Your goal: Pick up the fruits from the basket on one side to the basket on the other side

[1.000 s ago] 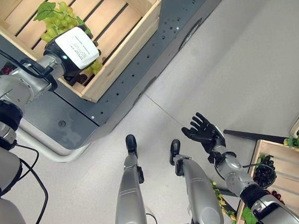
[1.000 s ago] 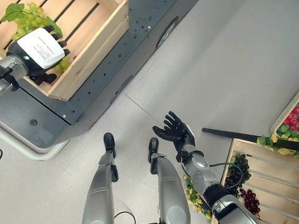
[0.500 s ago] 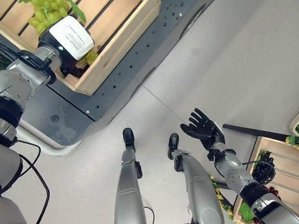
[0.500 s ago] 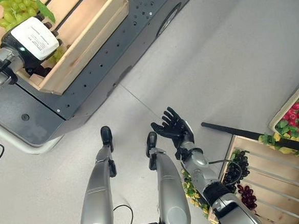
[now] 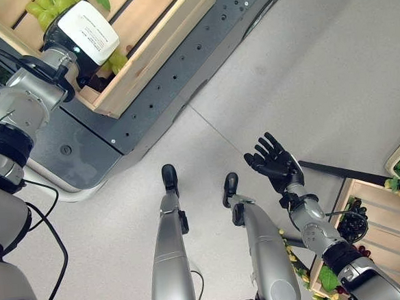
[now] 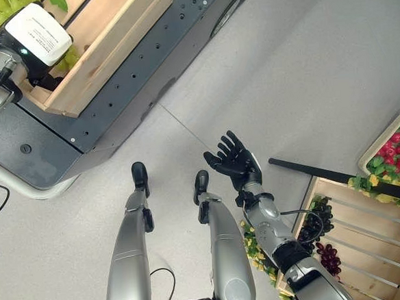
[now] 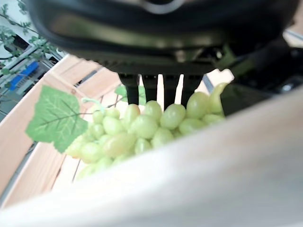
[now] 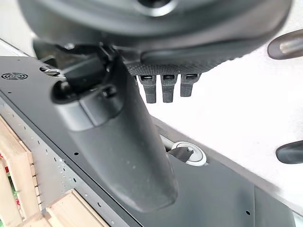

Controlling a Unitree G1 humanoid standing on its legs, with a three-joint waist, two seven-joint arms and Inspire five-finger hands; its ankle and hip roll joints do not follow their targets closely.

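Left hand (image 5: 85,36) in left crate (image 5: 158,36), over green grapes (image 7: 142,130); grasp not discernible. Right hand (image 5: 273,164) released, empty. Fruit left in right crate (image 6: 370,227).

A dark grey metal platform (image 5: 180,62), its flat top dotted with rows of small holes, runs slantwise across the upper left, and a round metal fitting (image 8: 189,153) sits in an oval recess in its surface. A pale rounded rail (image 6: 10,185) curves around the platform's lower corner, just above the light grey floor (image 5: 331,65), which spreads over the rest of the scene and is crossed by a thin seam. A slim black bar (image 5: 339,172) lies on that floor at the lower right, well apart from the platform.
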